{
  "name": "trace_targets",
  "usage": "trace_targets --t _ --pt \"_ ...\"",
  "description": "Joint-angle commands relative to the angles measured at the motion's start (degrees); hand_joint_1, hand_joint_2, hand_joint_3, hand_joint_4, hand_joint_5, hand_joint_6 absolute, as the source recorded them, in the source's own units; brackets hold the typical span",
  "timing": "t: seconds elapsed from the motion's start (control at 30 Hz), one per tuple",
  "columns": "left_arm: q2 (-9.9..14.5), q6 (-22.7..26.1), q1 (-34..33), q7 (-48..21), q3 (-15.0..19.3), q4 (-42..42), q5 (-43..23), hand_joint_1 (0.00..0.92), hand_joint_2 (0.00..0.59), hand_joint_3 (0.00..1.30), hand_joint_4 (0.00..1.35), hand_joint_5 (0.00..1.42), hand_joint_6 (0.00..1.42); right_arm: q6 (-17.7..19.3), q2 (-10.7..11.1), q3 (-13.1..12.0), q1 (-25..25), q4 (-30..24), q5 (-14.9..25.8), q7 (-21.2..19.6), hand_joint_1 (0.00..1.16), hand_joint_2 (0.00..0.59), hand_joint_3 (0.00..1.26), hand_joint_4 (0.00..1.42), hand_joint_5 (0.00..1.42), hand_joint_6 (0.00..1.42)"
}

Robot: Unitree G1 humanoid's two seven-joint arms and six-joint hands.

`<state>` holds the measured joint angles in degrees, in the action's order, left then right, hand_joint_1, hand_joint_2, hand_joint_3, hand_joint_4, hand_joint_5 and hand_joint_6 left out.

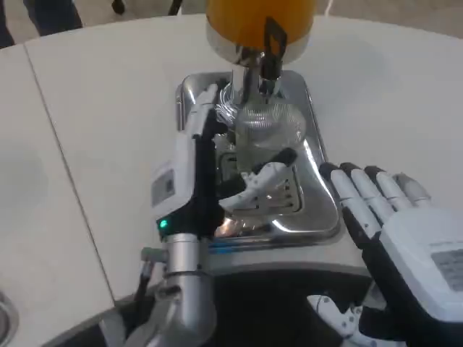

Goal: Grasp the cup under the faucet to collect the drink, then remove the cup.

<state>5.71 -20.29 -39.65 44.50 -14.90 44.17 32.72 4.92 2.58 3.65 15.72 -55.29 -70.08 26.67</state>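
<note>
Here we are watching the left hand letting go of the cup under the faucet, fingers opening; the right hand is waiting open; filling comes next.

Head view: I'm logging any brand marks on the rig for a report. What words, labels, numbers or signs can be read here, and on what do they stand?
No text can be read.
Right hand: a label on its white back, with lines of print too blurred to read.
Left hand: a small grey patch on its white side, too blurred to read; a green light below it, no sign.
Dispenser, cup, tray: no lettering seen.
</note>
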Motion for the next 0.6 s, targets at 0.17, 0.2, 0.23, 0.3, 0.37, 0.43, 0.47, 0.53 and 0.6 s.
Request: trace_targets --t 0.17,0.2,0.23,0.3,0.37,0.43,0.47,0.53,0.6 --pt "6.0 4.4 10.5 -5.1 3.2 -17.1 0.5 0.437 0.059 0.14 0.03 0.39 0.33 -3.6 -3.2 0.8 -1.9 -0.8 3.5 -0.6 0.38 0.412 0.0 0.0 0.0 0.0" --pt "6.4 4.9 11.3 -5.7 3.6 -18.6 0.5 0.437 0.059 0.14 0.03 0.38 0.33 -3.6 -3.3 0.9 -2.0 -0.9 3.6 -0.8 0.38 0.412 0.0 0.0 0.0 0.0" --pt "7.1 5.4 12.7 -6.8 4.4 -20.9 0.0 0.437 0.059 0.14 0.03 0.38 0.33 -3.4 -3.3 0.9 -1.7 -0.7 3.9 -1.4 0.38 0.412 0.0 0.0 0.0 0.0" --pt "8.2 6.2 14.9 -8.5 5.7 -24.1 -0.5 0.437 0.059 0.13 0.03 0.38 0.33 -3.0 -3.0 1.2 -1.1 -0.4 4.5 -2.1 0.38 0.412 0.0 0.0 0.0 0.0" --pt "8.6 6.7 16.6 -10.3 6.6 -26.8 -1.1 0.437 0.058 0.13 0.02 0.38 0.32 -3.5 -3.8 1.7 -1.0 -0.3 5.2 -2.8 0.38 0.412 0.0 0.0 0.0 0.0" --pt "9.3 7.2 19.8 -12.0 7.4 -31.7 -0.6 0.431 0.06 0.11 0.02 0.35 0.31 -5.4 -5.8 2.2 -1.9 -0.2 5.6 -3.1 0.38 0.412 0.0 0.0 0.0 0.0" --pt "10.0 7.6 21.8 -12.9 7.7 -34.6 0.2 0.428 0.065 0.09 0.0 0.32 0.3 -6.4 -6.8 2.3 -2.6 -0.1 6.0 -3.2 0.39 0.413 0.0 0.0 0.0 0.0" --pt "12.5 8.0 27.0 -15.5 8.9 -41.0 1.5 0.395 0.087 0.1 0.0 0.28 0.26 -9.0 -8.0 1.8 -6.4 1.4 7.4 -3.4 0.39 0.414 0.0 0.0 0.0 0.0" --pt "15.4 7.4 33.0 -17.9 10.6 -46.6 2.4 0.355 0.1 0.12 0.0 0.24 0.22 -11.5 -8.1 0.8 -10.1 3.2 9.7 -3.6 0.39 0.414 0.0 0.0 0.0 0.0"
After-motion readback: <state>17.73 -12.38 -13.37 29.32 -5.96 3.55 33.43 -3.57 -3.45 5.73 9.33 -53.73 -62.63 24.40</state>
